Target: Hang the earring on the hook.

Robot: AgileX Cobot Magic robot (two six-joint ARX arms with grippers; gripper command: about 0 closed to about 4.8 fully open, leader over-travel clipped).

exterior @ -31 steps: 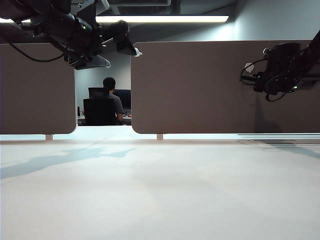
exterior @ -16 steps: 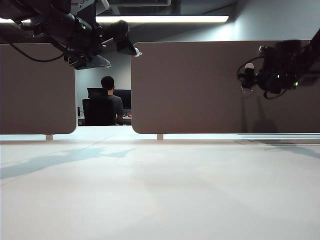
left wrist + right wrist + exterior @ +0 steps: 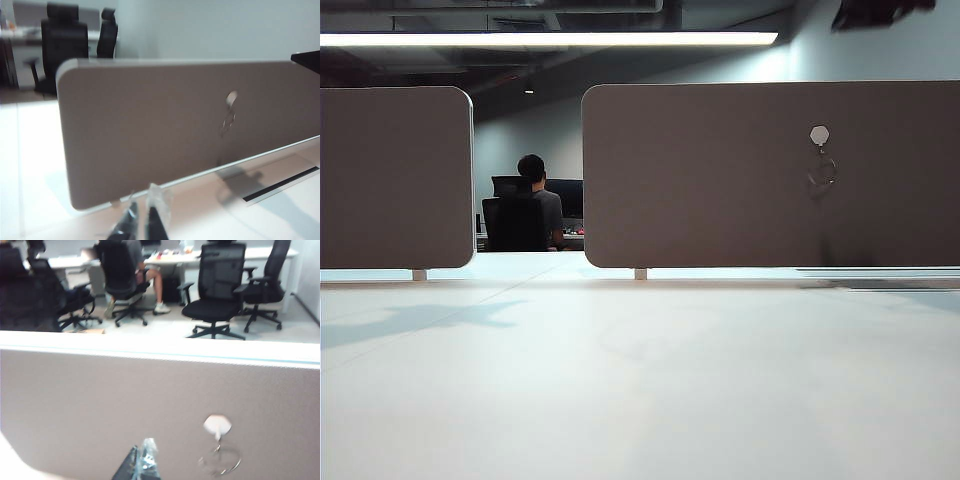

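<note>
Earring hangs on the hook, hoop directly below the white knob, flat against the brown panel. Nothing grips it. Same seen in the left wrist view: hook with earring under it on the panel; also in the right wrist view: hook, earring just beneath, panel.

Left hand: fingers together, closed, empty, well apart from the hook, raised high over the table. Right hand: also closed, empty, raised well above the hook and clear of the earring.

Exterior view: only a dark bit of arm well above the hook. White surface sits in front of the panel.
</note>
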